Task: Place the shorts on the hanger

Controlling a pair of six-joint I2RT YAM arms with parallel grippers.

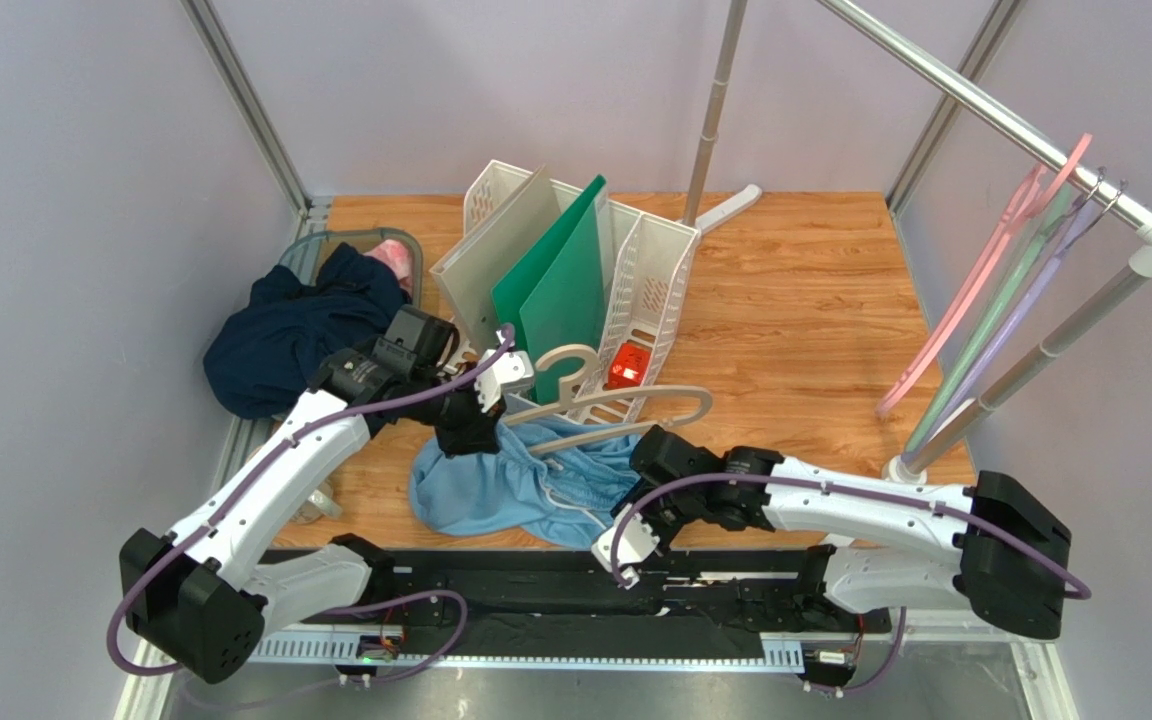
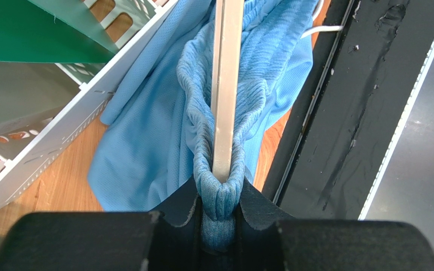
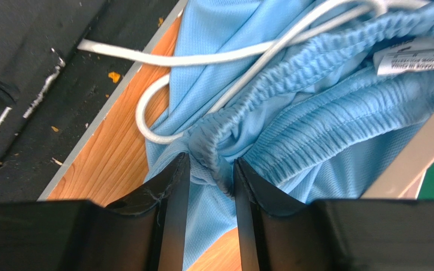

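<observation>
Blue fabric lay crumpled at the near edge of the counter (image 1: 793, 330): the shorts (image 1: 515, 488) sat just in front of the white rack (image 1: 654, 278), with the hanger (image 1: 672, 396) resting across their far side. The left gripper (image 2: 219, 206) had its jaws pinched on a fold of the gathered waistband. The hanger's pale bar ran straight out of that fold, so the band seemed wrapped round the bar's end, probably to hold cloth and wood together while the opening was worked along. The right gripper (image 3: 211, 175) had its jaws part open around another stretch of waistband, beside the white drawstring (image 3: 202, 56), likely to pull the opening taut. Whether the bar passed fully inside the shorts could not be told.
</observation>
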